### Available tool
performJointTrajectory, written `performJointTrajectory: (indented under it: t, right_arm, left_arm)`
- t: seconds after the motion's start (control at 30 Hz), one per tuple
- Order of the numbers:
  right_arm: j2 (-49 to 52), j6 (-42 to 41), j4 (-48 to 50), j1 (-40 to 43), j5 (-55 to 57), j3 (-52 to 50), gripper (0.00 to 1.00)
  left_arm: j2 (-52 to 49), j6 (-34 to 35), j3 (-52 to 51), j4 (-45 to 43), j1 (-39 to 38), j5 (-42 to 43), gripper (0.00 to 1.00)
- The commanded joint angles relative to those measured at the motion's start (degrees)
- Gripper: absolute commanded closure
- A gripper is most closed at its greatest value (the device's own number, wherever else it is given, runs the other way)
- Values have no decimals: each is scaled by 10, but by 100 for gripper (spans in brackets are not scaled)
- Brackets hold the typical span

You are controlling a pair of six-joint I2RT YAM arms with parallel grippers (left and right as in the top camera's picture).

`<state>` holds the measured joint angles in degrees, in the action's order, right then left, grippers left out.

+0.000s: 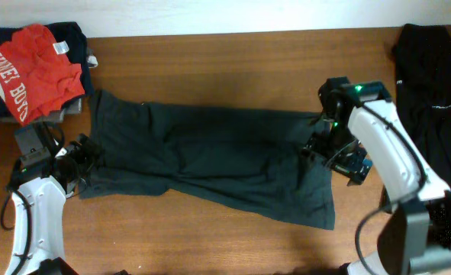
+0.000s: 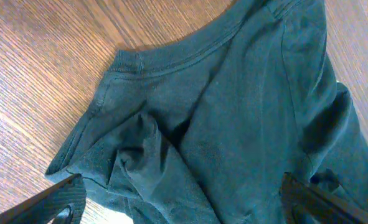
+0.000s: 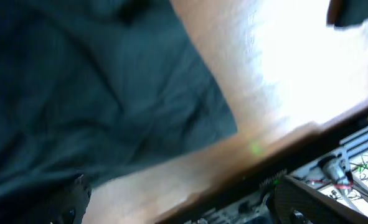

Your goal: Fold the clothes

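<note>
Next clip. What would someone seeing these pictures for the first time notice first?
A dark grey-green T-shirt lies spread and wrinkled across the middle of the table, with the left gripper open at its collar end and the right gripper open at the other end. A red shirt with white lettering tops a pile at the far left corner, and a black garment lies at the far right.

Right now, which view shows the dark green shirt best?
Overhead: the whole dark green shirt lies spread across the table. Left wrist shows only its collar and a bunched fold close up; right wrist shows one blurred corner.
</note>
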<state>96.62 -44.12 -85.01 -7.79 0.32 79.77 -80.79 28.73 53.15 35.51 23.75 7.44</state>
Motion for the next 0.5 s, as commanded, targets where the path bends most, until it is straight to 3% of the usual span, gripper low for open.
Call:
performJointTrajectory:
  t: [0.0,0.37,0.47]
  right_arm:
    - [-60,-76,1,-31,-2,-43,1]
    - [-101,-140,92,-37,-15,-176,1]
    - [-101,-201,106,-37,-16,-210,1]
  left_arm:
    - [1,1,6,1,-1,5,1]
    - [1,17,6,1,-1,8,1]
    - [1,17,6,1,-1,8,1]
